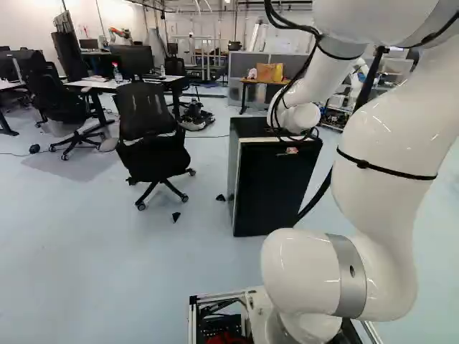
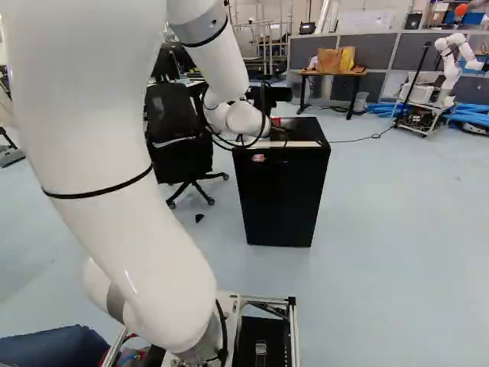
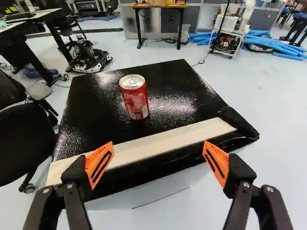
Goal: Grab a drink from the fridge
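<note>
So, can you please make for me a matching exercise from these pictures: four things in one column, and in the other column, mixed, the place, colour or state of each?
Things:
1. can
2. fridge
3. near chair
4. pincer

Place, colour or state:
A. open, with nothing gripped
B. red, standing upright
C. left of the fridge in the left base view
D. black, directly under the can

Right pairs: 1-B, 2-D, 3-C, 4-A
</note>
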Motion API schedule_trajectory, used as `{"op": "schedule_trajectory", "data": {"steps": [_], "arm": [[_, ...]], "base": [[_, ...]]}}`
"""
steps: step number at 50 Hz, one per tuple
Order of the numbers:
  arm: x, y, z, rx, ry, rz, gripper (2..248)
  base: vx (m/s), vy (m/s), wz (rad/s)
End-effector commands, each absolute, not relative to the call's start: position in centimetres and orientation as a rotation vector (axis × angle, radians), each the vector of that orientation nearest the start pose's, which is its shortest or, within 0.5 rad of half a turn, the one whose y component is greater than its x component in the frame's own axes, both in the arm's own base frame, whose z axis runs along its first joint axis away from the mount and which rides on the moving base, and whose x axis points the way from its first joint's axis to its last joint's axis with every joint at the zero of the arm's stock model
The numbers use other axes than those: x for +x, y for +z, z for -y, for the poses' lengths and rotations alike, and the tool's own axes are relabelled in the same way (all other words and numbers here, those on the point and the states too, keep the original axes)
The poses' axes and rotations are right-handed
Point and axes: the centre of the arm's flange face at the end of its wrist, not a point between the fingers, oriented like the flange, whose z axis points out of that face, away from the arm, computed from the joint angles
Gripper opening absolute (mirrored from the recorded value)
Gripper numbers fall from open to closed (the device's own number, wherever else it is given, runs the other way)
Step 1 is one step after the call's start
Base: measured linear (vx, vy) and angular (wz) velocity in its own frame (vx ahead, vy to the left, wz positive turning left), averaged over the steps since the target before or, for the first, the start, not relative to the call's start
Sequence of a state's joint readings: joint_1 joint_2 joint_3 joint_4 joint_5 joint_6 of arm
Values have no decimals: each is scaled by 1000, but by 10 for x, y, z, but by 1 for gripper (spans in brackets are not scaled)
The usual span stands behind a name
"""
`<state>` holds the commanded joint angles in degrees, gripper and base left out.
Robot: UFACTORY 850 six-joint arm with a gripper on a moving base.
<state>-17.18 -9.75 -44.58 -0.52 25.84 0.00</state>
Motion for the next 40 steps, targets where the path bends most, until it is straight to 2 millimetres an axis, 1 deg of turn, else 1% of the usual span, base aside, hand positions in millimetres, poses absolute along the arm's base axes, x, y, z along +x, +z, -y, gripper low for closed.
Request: {"op": "schedule_trajectory", "data": {"steps": [24, 40], "arm": [[512, 444, 157, -2804, -1748, -222, 247], [533, 432, 163, -2784, -1793, -125, 247]], "base": [[0, 0, 0], [0, 0, 0]]}}
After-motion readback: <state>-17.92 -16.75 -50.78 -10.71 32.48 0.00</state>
